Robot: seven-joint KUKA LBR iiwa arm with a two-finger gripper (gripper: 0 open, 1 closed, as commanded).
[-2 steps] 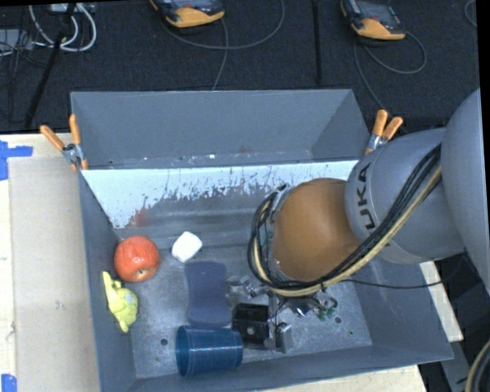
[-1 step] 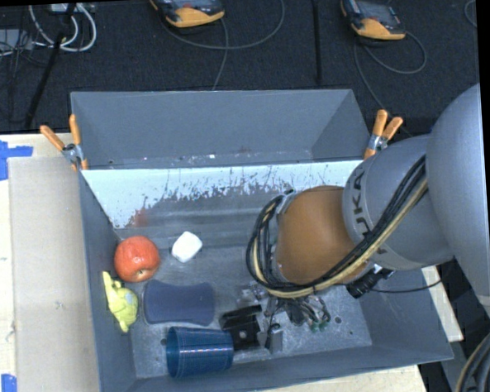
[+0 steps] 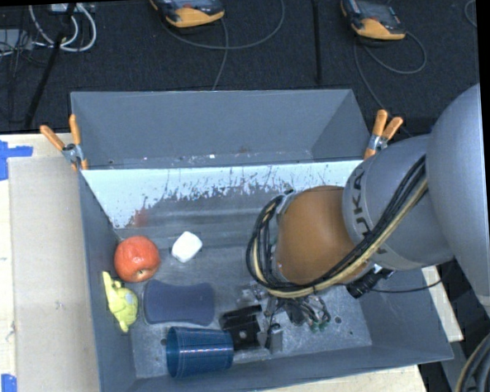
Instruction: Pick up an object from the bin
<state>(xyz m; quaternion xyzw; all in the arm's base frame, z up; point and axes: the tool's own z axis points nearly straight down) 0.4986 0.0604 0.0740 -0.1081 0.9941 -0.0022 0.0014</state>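
Located gripper (image 3: pixel 251 327) low over the floor of the grey metal bin (image 3: pixel 216 135), near side, about the middle, under the arm's orange cover (image 3: pixel 313 232) and its looped black cables (image 3: pixel 261 248). Cannot tell the jaw opening from this angle: dark hardware against shadow, nothing made out in its grasp. Noted blue cup (image 3: pixel 198 351) lying on its side at the near left, just left of the gripper; cannot tell whether touching. Noted blue-grey rounded block (image 3: pixel 179 303) flat on the floor just beyond the cup, also left of the gripper and close to it. Logged the rest well to the left: yellow toy figure (image 3: pixel 121 302) against the left wall, beside the block; red-orange apple-like ball (image 3: pixel 136 257) just beyond the toy; small white chunk (image 3: pixel 186 246) just right of the ball, apart from the gripper.
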